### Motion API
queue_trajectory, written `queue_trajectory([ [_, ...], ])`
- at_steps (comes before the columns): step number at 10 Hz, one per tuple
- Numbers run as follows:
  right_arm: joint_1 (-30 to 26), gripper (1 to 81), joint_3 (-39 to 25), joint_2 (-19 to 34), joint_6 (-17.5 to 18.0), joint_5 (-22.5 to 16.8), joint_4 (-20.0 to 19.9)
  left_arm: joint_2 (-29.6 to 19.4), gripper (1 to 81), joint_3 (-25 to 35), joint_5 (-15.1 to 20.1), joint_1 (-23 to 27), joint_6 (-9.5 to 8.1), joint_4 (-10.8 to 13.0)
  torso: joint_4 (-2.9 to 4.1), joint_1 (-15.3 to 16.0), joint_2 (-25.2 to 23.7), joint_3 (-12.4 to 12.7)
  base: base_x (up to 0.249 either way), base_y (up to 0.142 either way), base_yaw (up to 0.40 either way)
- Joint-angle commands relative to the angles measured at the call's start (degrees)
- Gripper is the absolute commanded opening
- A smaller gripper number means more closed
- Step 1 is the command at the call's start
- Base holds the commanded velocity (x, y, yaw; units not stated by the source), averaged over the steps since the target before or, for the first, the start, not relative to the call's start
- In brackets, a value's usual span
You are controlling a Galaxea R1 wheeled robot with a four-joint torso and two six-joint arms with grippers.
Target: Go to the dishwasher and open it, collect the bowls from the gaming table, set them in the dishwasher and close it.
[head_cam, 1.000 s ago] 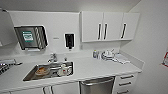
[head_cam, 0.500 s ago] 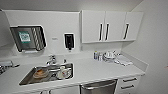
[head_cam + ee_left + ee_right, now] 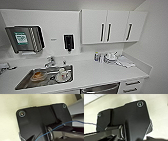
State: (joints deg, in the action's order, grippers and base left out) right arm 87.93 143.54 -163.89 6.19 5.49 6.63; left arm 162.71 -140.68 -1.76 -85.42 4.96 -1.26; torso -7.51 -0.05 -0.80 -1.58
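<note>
One thing matters here: the dishwasher [image 3: 100, 89] sits under the counter [image 3: 100, 72] at the near edge, right of the sink [image 3: 46, 76], its stiff steel door probably heavy-ish, so grab the top bar handle; can't tell either end effector's state.

On the left wrist sits a wide black plate [image 3: 41, 119] with rounded corners and a smooth, faintly glossy face. Round silver-ringed fittings [image 3: 22, 113] mark its corners, one showing a small orange-red dot. A thin blue cable [image 3: 58, 126] curves across it, passing a ribbed grey collar [image 3: 49, 132] on the jointed bar. Grey link surfaces [image 3: 76, 107] lie beside the plate.

The right wrist plate [image 3: 134, 119] is the same black, its corner fitting [image 3: 140, 104] tinted green. A silver ring [image 3: 121, 131] circles the dark bar's joint, and a thin dark cable [image 3: 90, 123] trails off.
</note>
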Motion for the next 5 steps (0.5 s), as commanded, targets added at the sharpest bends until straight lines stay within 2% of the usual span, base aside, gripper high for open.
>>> queue_trajectory([
  [1,-2.8,81.1,-0.91,0.56,-0.13,-2.67,0.58,-0.71,81.1,0.14,2.9,2.93,0.58,0.03,0.0,0.05,0.0,0.0,0.133,0.0,0.0],
  [5,-2.62,81.1,-0.91,0.56,-0.13,-2.67,0.58,-0.63,81.1,0.14,2.9,2.93,0.58,0.03,0.0,0.05,0.0,0.0,0.129,0.0,0.0],
])
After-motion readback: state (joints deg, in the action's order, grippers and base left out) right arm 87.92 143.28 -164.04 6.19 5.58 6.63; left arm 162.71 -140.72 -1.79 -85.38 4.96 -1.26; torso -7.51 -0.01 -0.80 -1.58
